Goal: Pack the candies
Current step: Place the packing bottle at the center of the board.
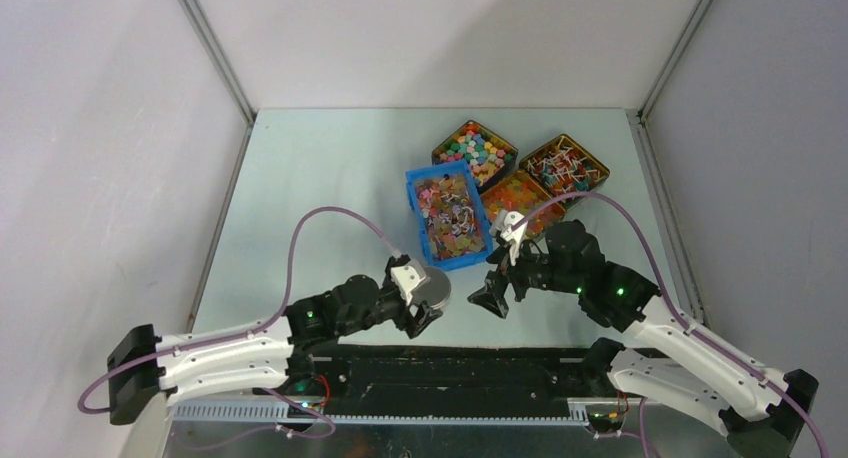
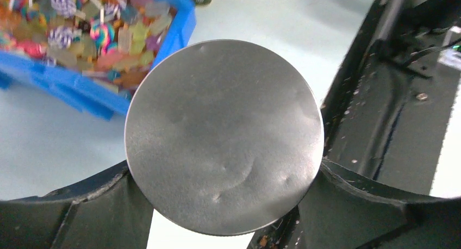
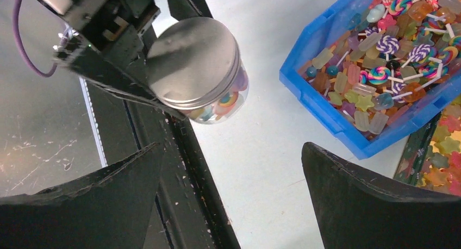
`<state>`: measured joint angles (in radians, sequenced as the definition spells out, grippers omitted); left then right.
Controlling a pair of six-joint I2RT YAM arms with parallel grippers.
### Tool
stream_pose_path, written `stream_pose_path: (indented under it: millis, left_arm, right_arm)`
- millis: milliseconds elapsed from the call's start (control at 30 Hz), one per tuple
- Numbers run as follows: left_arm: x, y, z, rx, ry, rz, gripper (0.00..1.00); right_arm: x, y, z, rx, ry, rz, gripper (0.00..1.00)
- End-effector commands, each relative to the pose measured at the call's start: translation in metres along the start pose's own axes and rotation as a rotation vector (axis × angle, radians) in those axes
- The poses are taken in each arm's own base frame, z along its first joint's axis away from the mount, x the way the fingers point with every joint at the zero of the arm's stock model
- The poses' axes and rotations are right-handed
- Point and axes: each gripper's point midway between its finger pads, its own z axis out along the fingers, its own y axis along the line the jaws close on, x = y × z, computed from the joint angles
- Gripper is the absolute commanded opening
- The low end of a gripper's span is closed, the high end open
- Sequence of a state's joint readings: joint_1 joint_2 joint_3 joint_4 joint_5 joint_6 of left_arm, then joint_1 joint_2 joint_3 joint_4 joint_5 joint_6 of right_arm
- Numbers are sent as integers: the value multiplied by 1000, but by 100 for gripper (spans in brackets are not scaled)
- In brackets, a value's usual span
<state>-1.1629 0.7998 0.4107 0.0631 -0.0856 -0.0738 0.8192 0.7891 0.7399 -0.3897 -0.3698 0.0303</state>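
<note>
My left gripper (image 1: 425, 303) is shut on a small clear jar (image 1: 434, 286) with a round metal lid (image 2: 223, 135), held near the table's front edge. In the right wrist view the jar (image 3: 195, 61) shows coloured candies (image 3: 224, 103) through its glass. More candies (image 1: 452, 218), mixed with stick lollipops, fill a blue bin (image 1: 412, 183) behind the jar; they also show in the right wrist view (image 3: 348, 80). My right gripper (image 1: 497, 293) is open and empty just right of the jar, over bare table (image 3: 234, 173).
Three brown tins stand to the right and back right of the blue bin: one of mixed coloured sweets (image 1: 475, 150), one of orange sweets (image 1: 518, 193), one of lollipops with white sticks (image 1: 563, 165). A black rail (image 1: 450, 363) runs along the table's near edge.
</note>
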Motion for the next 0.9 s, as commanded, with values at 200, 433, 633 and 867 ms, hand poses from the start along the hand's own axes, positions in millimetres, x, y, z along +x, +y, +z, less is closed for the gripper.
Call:
stream_pose_path:
  millis: [200, 433, 633, 867]
  left_arm:
    - [31, 46, 3, -220, -49, -189, 42]
    - [49, 85, -8, -405, -67, -247, 43]
    - [52, 114, -13, -519, -84, -271, 43]
    - [52, 146, -7, -587, -46, -267, 43]
  right_arm:
    - [-2, 1, 1, -18, -8, 27, 100]
    - [0, -1, 1, -10, 1, 33, 100]
    - [0, -2, 0, -6, 0, 35, 100]
    - [3, -5, -1, 4, 7, 43, 100]
